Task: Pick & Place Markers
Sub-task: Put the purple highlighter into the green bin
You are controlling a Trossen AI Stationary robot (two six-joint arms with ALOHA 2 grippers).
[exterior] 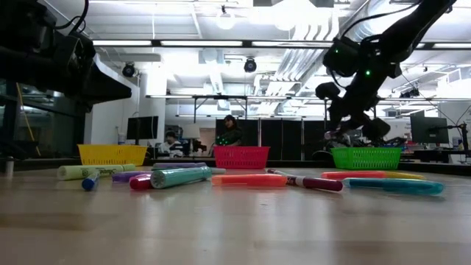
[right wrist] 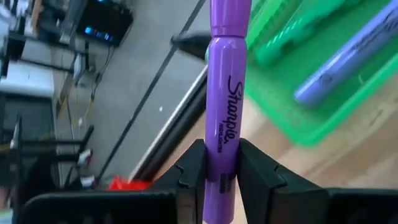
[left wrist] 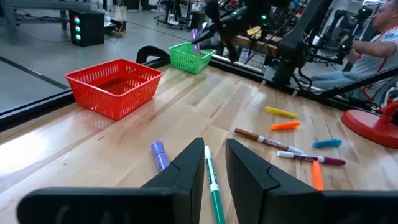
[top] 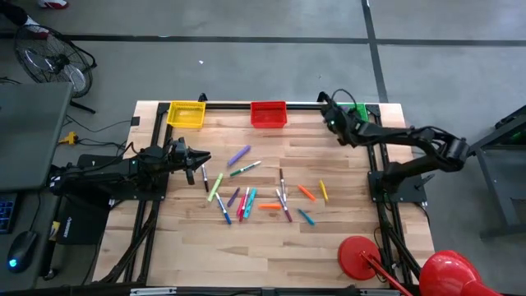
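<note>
Several coloured markers point(top: 255, 196) lie loose on the middle of the wooden table point(top: 246, 247). At the far edge stand a yellow basket point(top: 186, 113), a red basket point(top: 269, 113) and a green basket point(top: 362, 109). The green basket point(right wrist: 311, 81) holds a green and a blue-violet marker. My right gripper point(top: 330, 105) hangs by the green basket's rim, shut on a purple marker point(right wrist: 227, 93). My left gripper point(top: 200, 158) rests at the table's left side, slightly open, with nothing between its fingers point(left wrist: 189, 171); a green marker point(left wrist: 212, 186) lies on the table beyond them. My right gripper pinches the purple marker's barrel near its lower end point(right wrist: 221, 163) between its two fingers. The fingers slant downward and lie across the marker. The marker is lifted clear of the table, its long upper part standing out past the fingers beside the green basket's rim point(right wrist: 292, 134).
Red-based stands point(top: 359, 255) sit at the table's near right corner. A person point(left wrist: 379, 43) sits beyond the right edge. The near half of the table shows bare wood.
</note>
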